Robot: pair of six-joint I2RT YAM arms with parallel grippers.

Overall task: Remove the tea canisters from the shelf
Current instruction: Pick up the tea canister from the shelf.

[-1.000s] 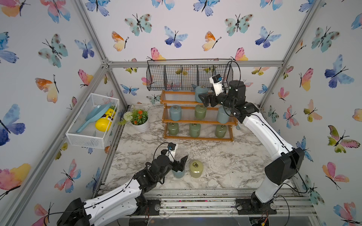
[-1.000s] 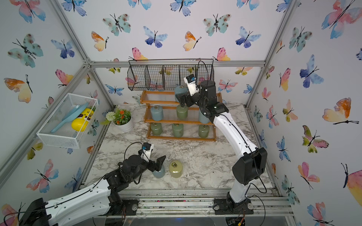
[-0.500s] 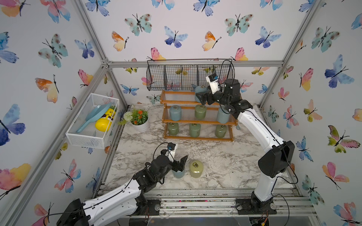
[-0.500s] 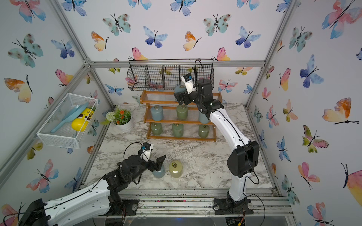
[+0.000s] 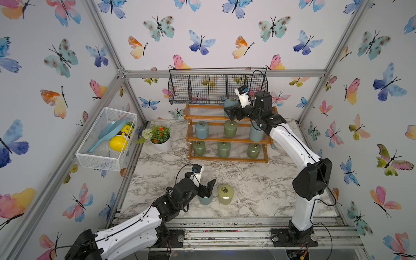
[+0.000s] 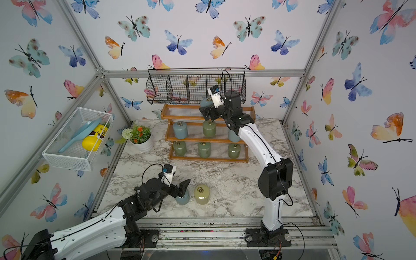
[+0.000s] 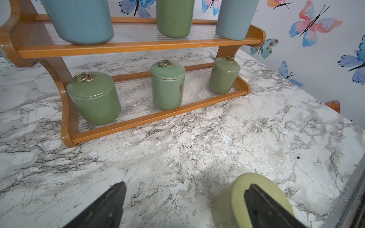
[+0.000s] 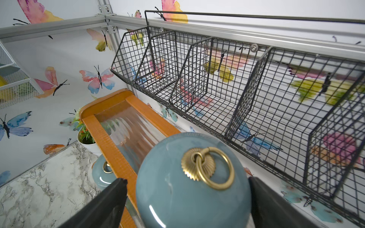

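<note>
The wooden shelf [image 5: 227,159] holds a blue tea canister [image 5: 230,104] on its top tier. The middle tier carries two blue ones and a green one [image 5: 230,128]; three green ones [image 7: 167,86] stand on the bottom tier. My right gripper [image 8: 186,180] is open, its jaws on either side of the top-tier blue canister [image 8: 193,183] with a slight gap each side. On the marble near the front, my left gripper [image 5: 206,188] is open over a blue canister [image 5: 205,200]. A pale yellow-green canister [image 5: 225,194] stands just right of it.
A black wire basket [image 5: 216,90] hangs on the back wall just above the shelf's top tier. A white flower pot [image 5: 160,144] stands left of the shelf. A white mesh basket [image 5: 105,157] on the left wall holds a yellow bottle and a blue scoop.
My right gripper has moved left along the top tier and now has the blue canister between its open jaws. The left arm has stayed still.
</note>
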